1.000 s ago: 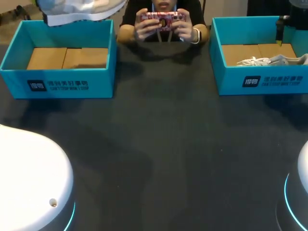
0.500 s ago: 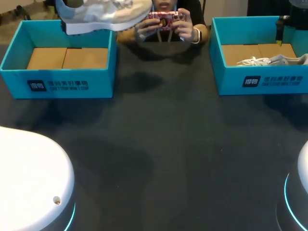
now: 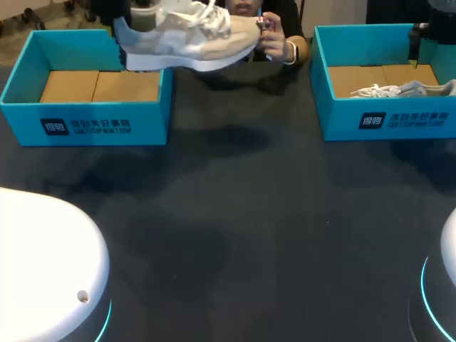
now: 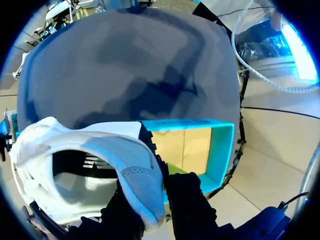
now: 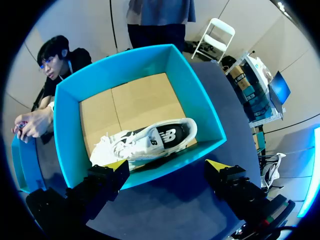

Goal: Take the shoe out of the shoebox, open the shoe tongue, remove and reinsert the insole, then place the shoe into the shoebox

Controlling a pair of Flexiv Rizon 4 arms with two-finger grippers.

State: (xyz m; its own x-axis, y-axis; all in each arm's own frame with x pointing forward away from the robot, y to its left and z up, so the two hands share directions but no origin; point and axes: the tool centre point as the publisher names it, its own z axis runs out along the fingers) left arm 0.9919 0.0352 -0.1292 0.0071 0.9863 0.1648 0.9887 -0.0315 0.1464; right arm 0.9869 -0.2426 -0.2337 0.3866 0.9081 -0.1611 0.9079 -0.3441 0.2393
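**Operator:** Report the left gripper (image 4: 152, 192) status.

**Technician:** Clamped on the heel collar of the shoe (image 3: 189, 39), one finger inside the opening and one outside.

**Operator:** Shoe location?

**Technician:** Held in the air, clear of the table (image 3: 249, 214), over the right rear corner of the left shoebox (image 3: 85, 125). Sole down, toe toward the table's middle.

**Operator:** Right gripper (image 5: 167, 167)?

**Technician:** Fingers spread wide, gripping nothing, above the right shoebox (image 5: 65, 135). A second shoe (image 5: 145, 142) stands upright on that box's floor.
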